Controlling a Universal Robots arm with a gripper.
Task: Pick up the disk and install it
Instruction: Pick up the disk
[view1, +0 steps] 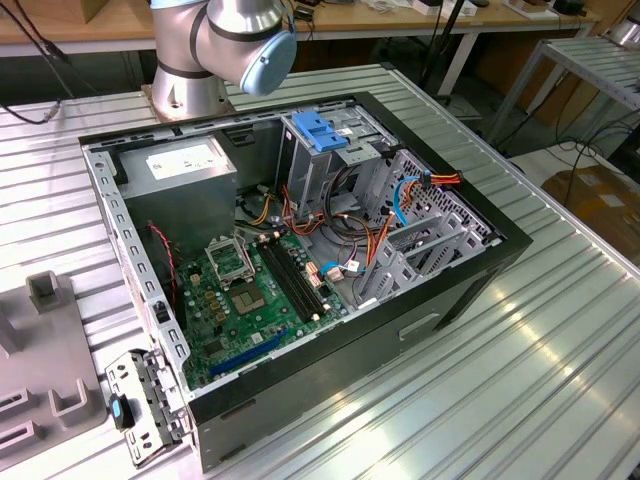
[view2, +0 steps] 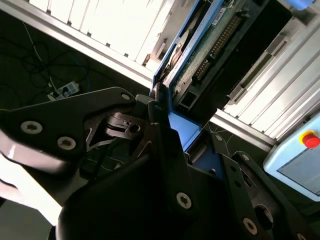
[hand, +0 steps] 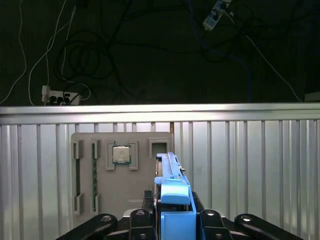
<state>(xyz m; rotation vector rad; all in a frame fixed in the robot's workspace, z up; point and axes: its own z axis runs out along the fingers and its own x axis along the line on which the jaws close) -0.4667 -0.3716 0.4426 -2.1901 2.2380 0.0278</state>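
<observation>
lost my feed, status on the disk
Holding disk, fingers shut on it. Edge-on above tray. Not in case yet.

arm (view1: 225, 45): blue-capped joint above its base | gripper (hand: 175, 222): both fingers clamped on the disk (hand: 173, 192)

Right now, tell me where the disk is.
In the first wrist view the disk stands edge-on, clamped in the gripper, held over the ribbed metal table near the grey parts tray.
</observation>
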